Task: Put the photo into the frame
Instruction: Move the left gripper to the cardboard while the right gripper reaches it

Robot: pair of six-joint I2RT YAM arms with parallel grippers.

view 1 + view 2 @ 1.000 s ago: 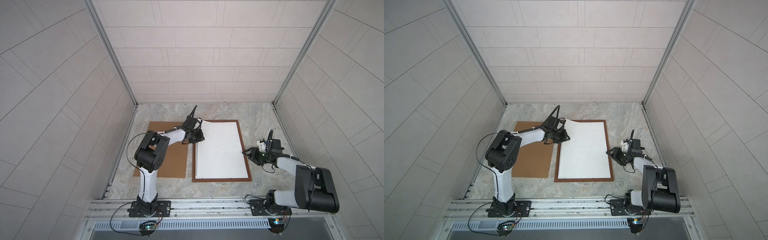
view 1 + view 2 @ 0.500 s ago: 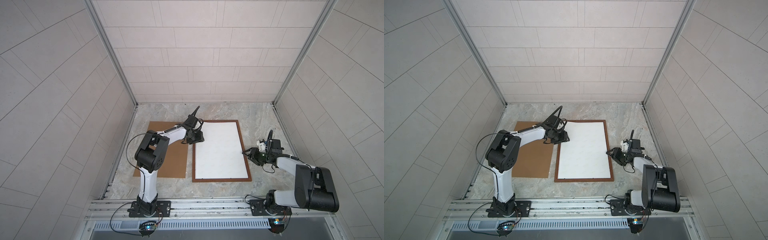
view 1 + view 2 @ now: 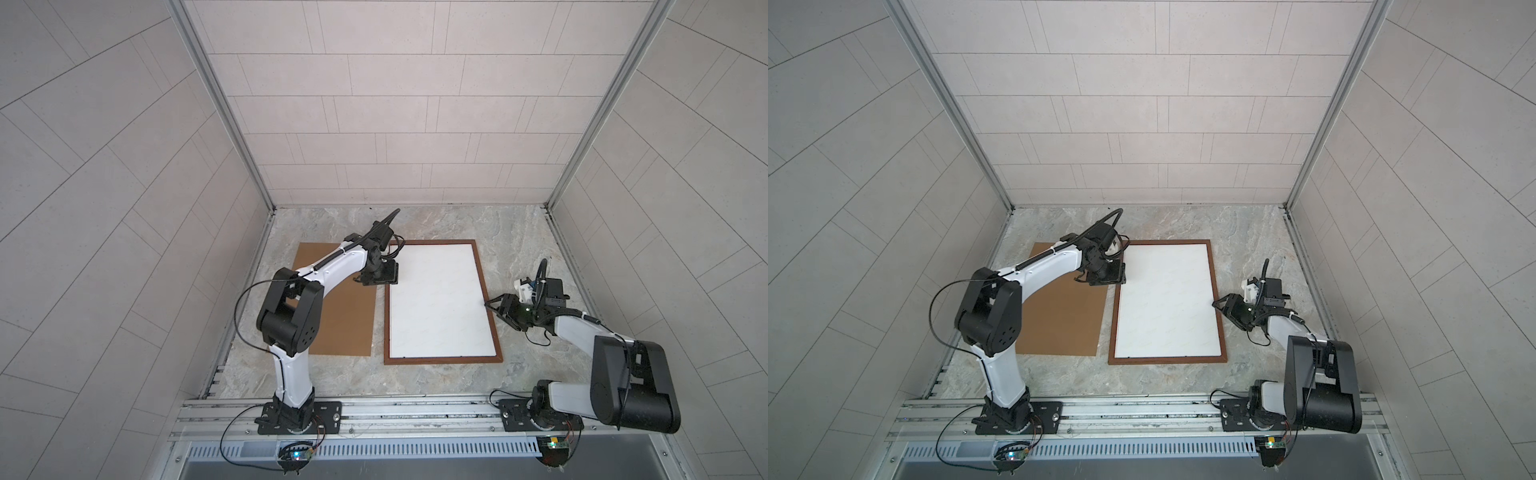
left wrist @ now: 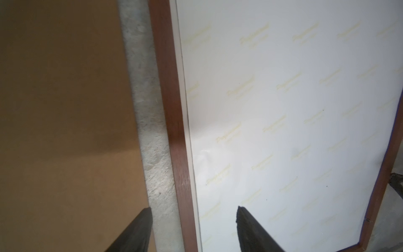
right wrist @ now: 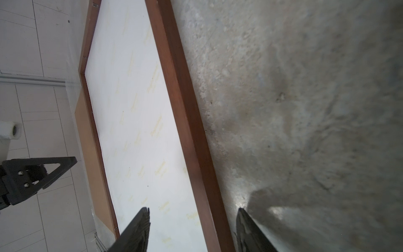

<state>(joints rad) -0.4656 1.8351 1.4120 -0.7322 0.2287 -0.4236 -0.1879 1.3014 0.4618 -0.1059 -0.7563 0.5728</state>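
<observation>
Left wrist view: photo (image 4: 283, 131) back watermarked "Professional"; left claw (image 4: 193, 210), right claw (image 5: 193, 210) both released.

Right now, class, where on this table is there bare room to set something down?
Free: the far strip of table between the back wall and the frame; the near strip between frame and metal rail. Crowded: the narrow gap between board and frame, at the left end effector; frame's right edge, at the right end effector.
</observation>
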